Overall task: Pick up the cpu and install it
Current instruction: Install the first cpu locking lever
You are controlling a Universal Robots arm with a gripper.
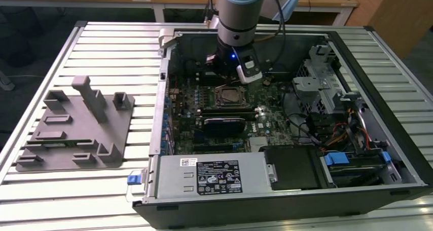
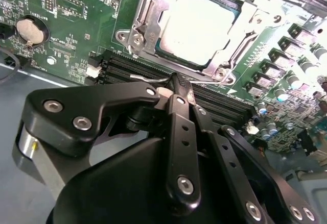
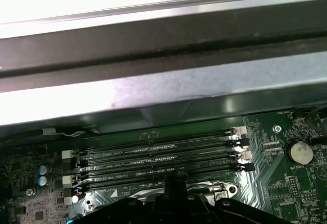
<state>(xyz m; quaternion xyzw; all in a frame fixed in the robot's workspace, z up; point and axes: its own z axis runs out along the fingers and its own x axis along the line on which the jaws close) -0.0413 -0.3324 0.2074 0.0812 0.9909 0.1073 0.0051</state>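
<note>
Closest to my second wrist view sat the black linkage of the gripper (image 2: 180,89), its two fingers pressed together with nothing between them, tips hovering just over the thin wire lever at the edge of the socket frame (image 2: 145,32). Past those tips I could see the cpu (image 2: 196,25), its bright silver top lying flat inside the metal frame on the green motherboard (image 2: 66,9), already seated in the socket. A row of dark memory slots (image 2: 127,66) ran beneath the fingers, alongside the frame, and a round coin battery (image 2: 28,30) sat off on the board nearby.

In my first wrist view the same memory slots (image 3: 158,157) crossed the board below the grey wall of the computer case (image 3: 168,89), with the coin battery (image 3: 300,152) to one side and the gripper's dark tips (image 3: 173,183) just in front of the slots.

From the exterior view I had the arm (image 1: 237,18) reaching straight down into the open case (image 1: 284,200), its gripper (image 1: 233,71) close above the socket (image 1: 230,94). A grey fixture tray (image 1: 78,129) lay on the slatted table (image 1: 101,43), well apart at the exterior view's left.
</note>
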